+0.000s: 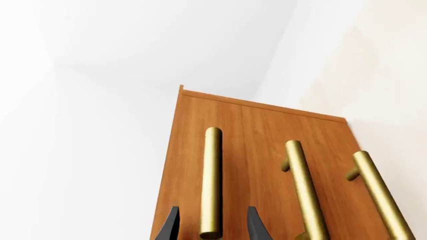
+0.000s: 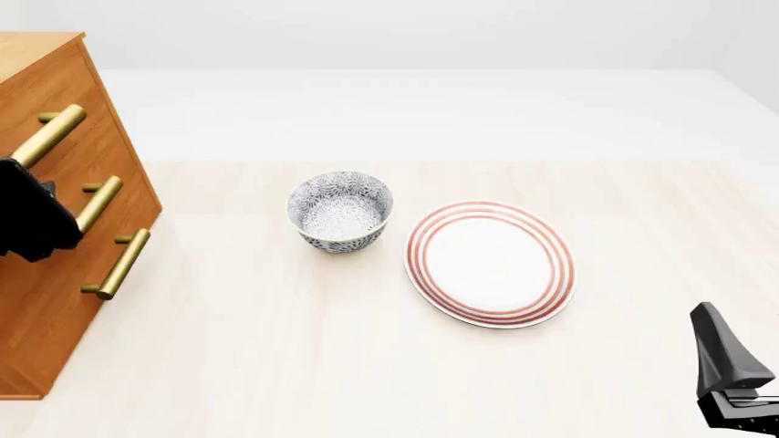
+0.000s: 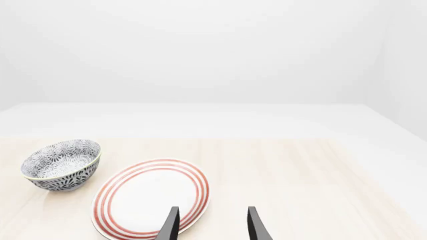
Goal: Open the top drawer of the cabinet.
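Observation:
The cabinet (image 2: 49, 301) is an orange-brown wood chest at the table's left edge, with three brass bar handles on its front. The top drawer (image 2: 76, 87) looks flush with the front, and its handle (image 2: 51, 134) is the uppermost bar. In the left wrist view that handle (image 1: 212, 175) runs between the two dark fingertips of my left gripper (image 1: 213, 227), with a gap on each side, so the gripper stands open around it. From the front, the left gripper (image 2: 27, 214) covers the handle's lower end. My right gripper (image 2: 731, 374) is open at the front right, far from the cabinet.
A blue-patterned bowl (image 2: 341, 210) stands mid-table, right of the cabinet. A white plate with red rings (image 2: 490, 263) lies beside it. In the right wrist view the plate (image 3: 150, 197) is just ahead of the right fingers and the bowl (image 3: 62, 164) beyond it.

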{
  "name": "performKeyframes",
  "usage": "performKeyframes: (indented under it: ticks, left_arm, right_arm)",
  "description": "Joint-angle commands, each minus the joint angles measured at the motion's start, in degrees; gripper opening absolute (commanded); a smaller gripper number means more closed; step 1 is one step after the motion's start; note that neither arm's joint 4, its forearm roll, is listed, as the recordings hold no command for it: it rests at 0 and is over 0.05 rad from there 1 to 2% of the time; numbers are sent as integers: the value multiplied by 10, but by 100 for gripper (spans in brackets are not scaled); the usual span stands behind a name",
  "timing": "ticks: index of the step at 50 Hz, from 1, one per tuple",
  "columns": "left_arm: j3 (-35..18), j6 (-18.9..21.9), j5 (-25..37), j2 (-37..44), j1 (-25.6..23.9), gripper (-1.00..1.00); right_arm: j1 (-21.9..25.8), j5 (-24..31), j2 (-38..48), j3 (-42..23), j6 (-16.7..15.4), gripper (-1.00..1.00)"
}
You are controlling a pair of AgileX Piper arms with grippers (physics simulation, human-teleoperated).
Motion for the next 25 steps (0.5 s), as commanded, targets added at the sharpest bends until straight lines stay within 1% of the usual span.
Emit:
performKeyframes:
  ticks: [1, 11, 19, 21, 25]
  left_arm:
    - [7, -15, 13, -24, 4, -100]
    - [12, -11, 28, -50, -2, -100]
    - [23, -3, 24, -55, -8, -100]
    - [30, 6, 16, -52, -11, -100]
    - [32, 11, 20, -61, -18, -100]
  right_arm:
    - [0, 0, 0, 1, 2, 100]
    - [0, 0, 0, 1, 2, 100]
    - [0, 0, 0, 1, 2, 100]
    - [0, 0, 0, 1, 2, 100]
    - [0, 0, 0, 1, 2, 100]
